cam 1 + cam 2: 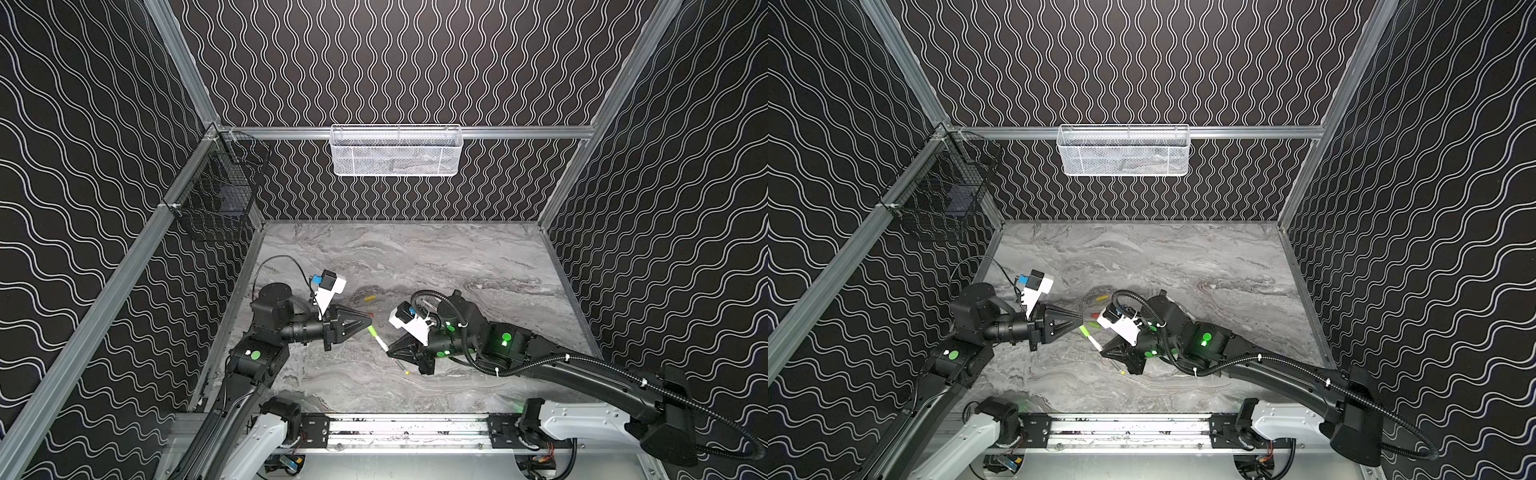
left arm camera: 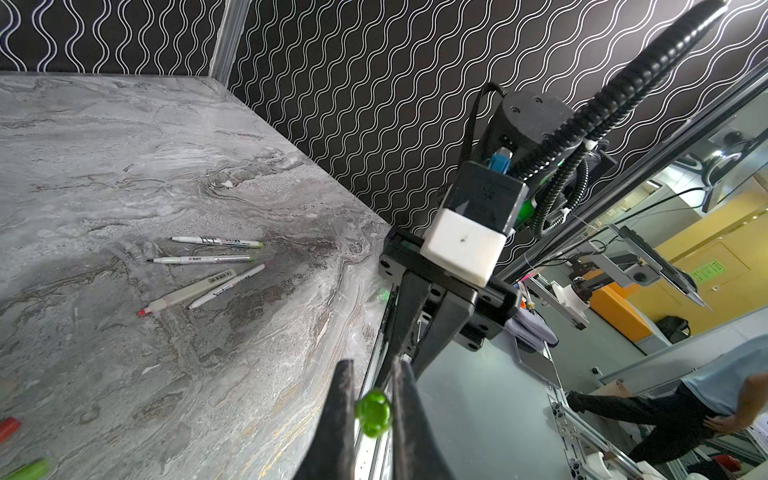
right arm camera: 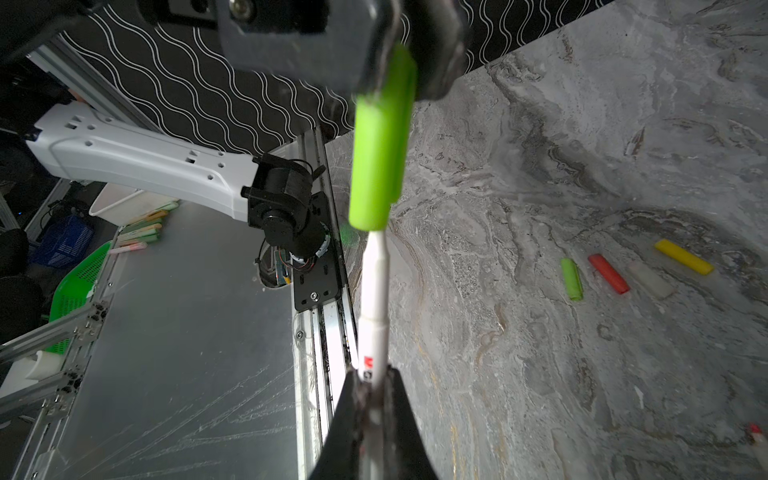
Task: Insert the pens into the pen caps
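left gripper (image 2: 373, 386): closed on a bright green cap (image 3: 380, 158) | right gripper (image 3: 370, 382): clamped on a white pen (image 3: 374, 299), held above the table (image 3: 540, 374) | pen nose: met by the cap mouth, seemingly just entered | four loose caps (image 3: 608, 274): laid in a row nearby | four loose pens (image 2: 208, 259): laid apart from them

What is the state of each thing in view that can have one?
Left end effector: shut on bright green plastic cap.
Right end effector: shut on slim white pen.
Slim white pen: tip at that cap's mouth, not seated.
Four other pale pens: lying uncapped.
Second green cap, red cap, pale grey cap, yellow cap: lying loose.
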